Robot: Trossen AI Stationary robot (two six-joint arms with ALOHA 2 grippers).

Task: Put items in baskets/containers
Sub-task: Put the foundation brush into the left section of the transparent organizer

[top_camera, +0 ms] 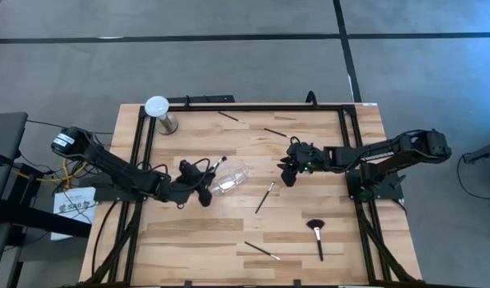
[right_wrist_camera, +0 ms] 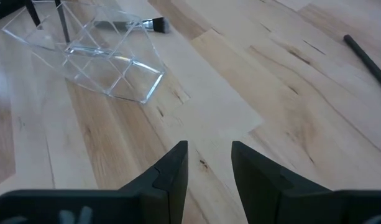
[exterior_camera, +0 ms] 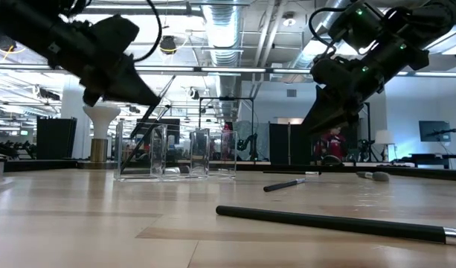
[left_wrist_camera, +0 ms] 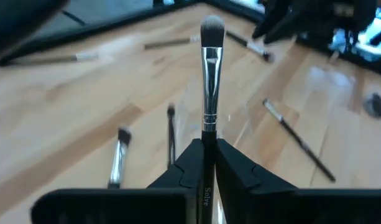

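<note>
Your left tool (left_wrist_camera: 202, 163) is clenched on a brush (left_wrist_camera: 209, 74), just beside the clear cup (top_camera: 229, 178); your right tool (right_wrist_camera: 209, 163) hangs released nearby.

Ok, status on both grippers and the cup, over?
Left gripper shut on a brush, beside the clear cup. Right gripper open, empty, hovering mid-table. Loose brushes around, nothing blocking.

My matt black fingers (left_wrist_camera: 196, 165) pinch a brush (left_wrist_camera: 208, 81) with a glossy chrome ferrule and soft grey bristles. The cup (right_wrist_camera: 103, 59) is clear, smooth plastic. The table (right_wrist_camera: 289, 106) is pale, grained wood with a slight sheen.
</note>
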